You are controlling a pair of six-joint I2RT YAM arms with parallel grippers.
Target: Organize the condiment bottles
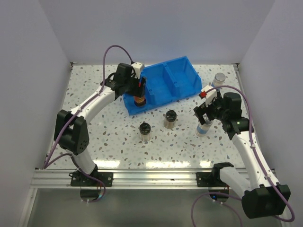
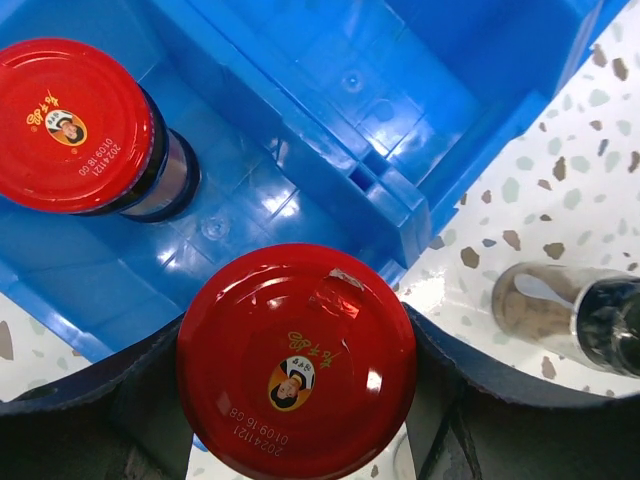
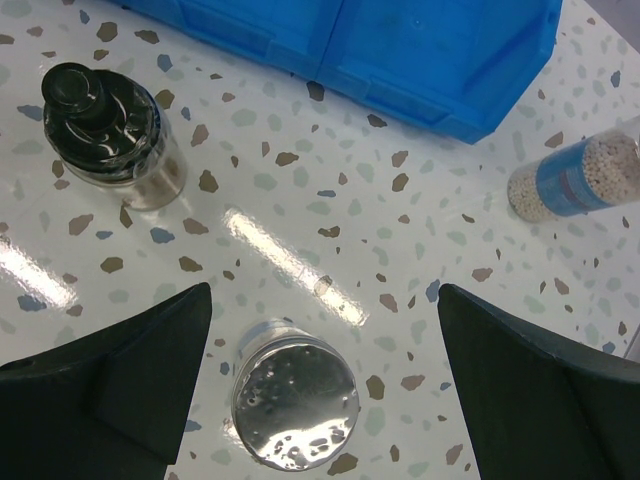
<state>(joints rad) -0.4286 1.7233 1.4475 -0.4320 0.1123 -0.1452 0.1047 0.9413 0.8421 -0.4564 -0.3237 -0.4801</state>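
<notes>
My left gripper (image 1: 140, 89) is shut on a red-capped jar (image 2: 297, 360) and holds it at the front of the blue bin's (image 1: 165, 85) left compartment. The jar also shows in the top view (image 1: 139, 100). The other red-capped jar (image 2: 75, 125) stands in the same compartment. My right gripper (image 3: 322, 325) is open, its fingers on either side of and above a silver-capped jar (image 3: 295, 405), which stands on the table (image 1: 202, 128). The second silver-capped jar (image 1: 218, 79) stands at the far right. Two black-capped jars (image 1: 145, 131) (image 1: 170, 118) stand in front of the bin.
The blue bin's middle and right compartments (image 2: 420, 90) hold nothing that shows. White walls close in the speckled table (image 1: 94, 137) on the left, back and right. A metal rail (image 1: 151, 178) runs along the near edge.
</notes>
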